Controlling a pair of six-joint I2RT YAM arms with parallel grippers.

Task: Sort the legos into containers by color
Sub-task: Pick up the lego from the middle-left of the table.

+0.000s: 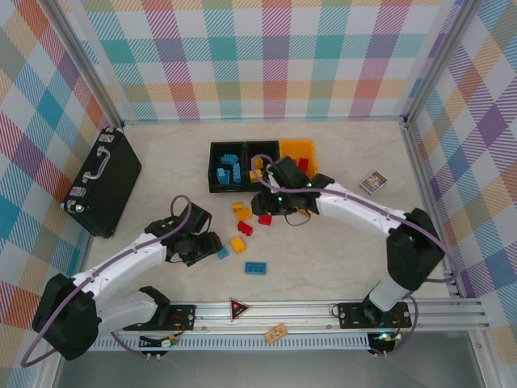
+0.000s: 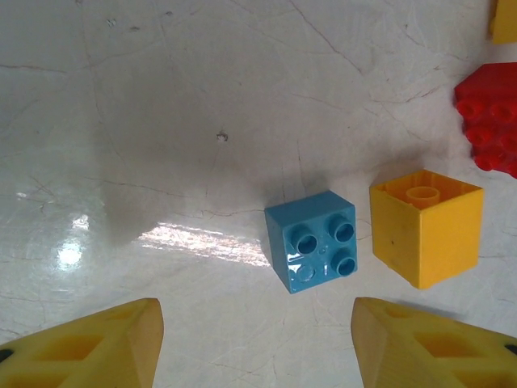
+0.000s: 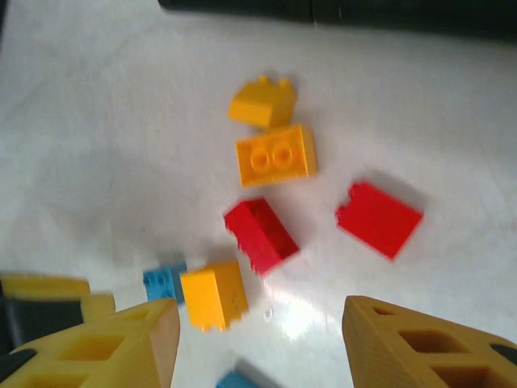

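**Containers.** The containers (image 1: 245, 145) stand as a joined row at upper centre of the top view on the tabletop (image 1: 323, 259): two black bins on the left and a yellow-orange bin (image 1: 295, 147) on the right. The leftmost black bin holds blue legos (image 1: 229, 170). A red piece (image 1: 303, 164) lies in the yellow-orange bin. The right arm partly hides the middle bin.

**Loose legos.** Yellow, red and blue bricks lie scattered just below the row. A long blue brick (image 1: 256, 267) lies lowest, apart from the rest.

**Left claw.** The left claw (image 2: 254, 323) stands wide with nothing between its fingers. In its wrist view a small blue brick (image 2: 313, 241) sits studs-up just above the gap. A yellow brick (image 2: 426, 226) lies on its side just to the right, and a red brick (image 2: 489, 125) lies at the right edge.

**Right claw.** The right claw (image 3: 258, 323) also stands wide and holds nothing. Above it lie two red bricks (image 3: 260, 234) and several yellow ones.

**Markings.** A small printed card box (image 1: 373, 183) lies right of the row, its printing too small to read. A black case (image 1: 103, 182) lies at the left.
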